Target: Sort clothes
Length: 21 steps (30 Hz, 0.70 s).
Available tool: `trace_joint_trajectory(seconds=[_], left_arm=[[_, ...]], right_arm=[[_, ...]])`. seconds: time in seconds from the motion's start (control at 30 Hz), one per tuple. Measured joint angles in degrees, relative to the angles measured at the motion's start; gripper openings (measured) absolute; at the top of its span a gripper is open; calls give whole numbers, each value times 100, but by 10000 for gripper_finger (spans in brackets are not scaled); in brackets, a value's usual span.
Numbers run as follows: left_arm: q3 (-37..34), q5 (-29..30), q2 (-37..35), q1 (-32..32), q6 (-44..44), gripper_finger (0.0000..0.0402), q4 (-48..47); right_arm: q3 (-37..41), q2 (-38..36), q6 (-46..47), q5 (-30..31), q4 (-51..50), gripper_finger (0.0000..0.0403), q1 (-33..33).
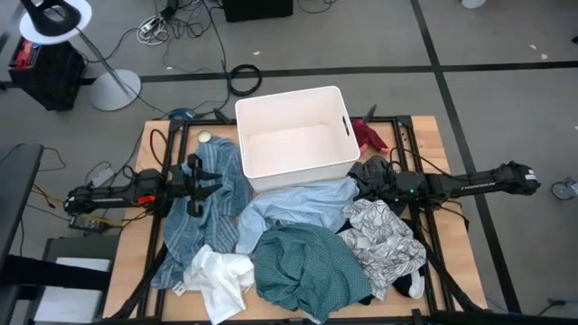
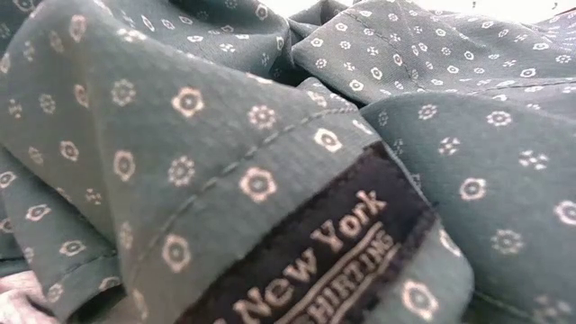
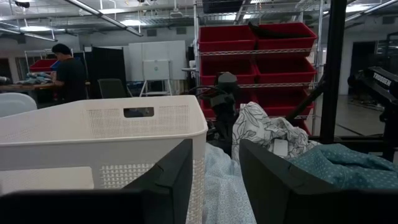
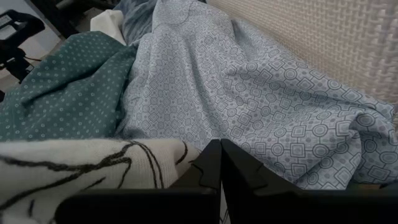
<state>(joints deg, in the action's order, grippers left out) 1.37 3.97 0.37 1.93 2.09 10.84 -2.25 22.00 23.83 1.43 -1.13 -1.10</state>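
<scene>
The clothes lie heaped on the wooden table (image 1: 452, 271), on the near side of the white bin (image 1: 293, 131). From left to right they are denim-blue (image 1: 203, 212), plain white (image 1: 217, 278), light blue (image 1: 298, 203), teal (image 1: 307, 262), leaf-print white (image 1: 384, 235), black (image 1: 368, 170) and red (image 1: 370, 135), with a white sock (image 1: 415, 287). The teal shirt (image 2: 225, 135) fills the low view. My left gripper (image 3: 216, 186) stands open above the denim-blue piece, beside the bin's left wall. My right gripper (image 4: 221, 177) is shut over the black and leaf-print cloth (image 4: 81, 165), pointing at the light blue cloth (image 4: 261, 106). My right gripper's shut fingers (image 4: 211, 171) lie next to the leaf-print cloth's edge (image 4: 180, 155). I cannot tell whether they touch it.
The bin (image 3: 93, 130) stands at the table's far middle. Cables (image 1: 244, 79) and a lamp stand (image 1: 113, 86) are on the floor beyond the table. Red shelf bins (image 3: 255, 62) and a person (image 3: 68, 74) show far off in the room.
</scene>
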Motion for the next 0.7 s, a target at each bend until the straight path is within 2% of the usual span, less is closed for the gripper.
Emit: trace_joint_trajectory(seconds=[0.33, 0.57, 0.7], left_arm=[[0, 0, -1, 0, 0, 137, 1], [1, -2, 0, -1, 0, 137, 1], [0, 0, -1, 0, 0, 137, 1]], right_arm=[[1, 0, 0, 15, 214, 10, 0], [1, 0, -259, 734, 211, 10, 2], [1, 0, -557, 896, 201, 10, 2]])
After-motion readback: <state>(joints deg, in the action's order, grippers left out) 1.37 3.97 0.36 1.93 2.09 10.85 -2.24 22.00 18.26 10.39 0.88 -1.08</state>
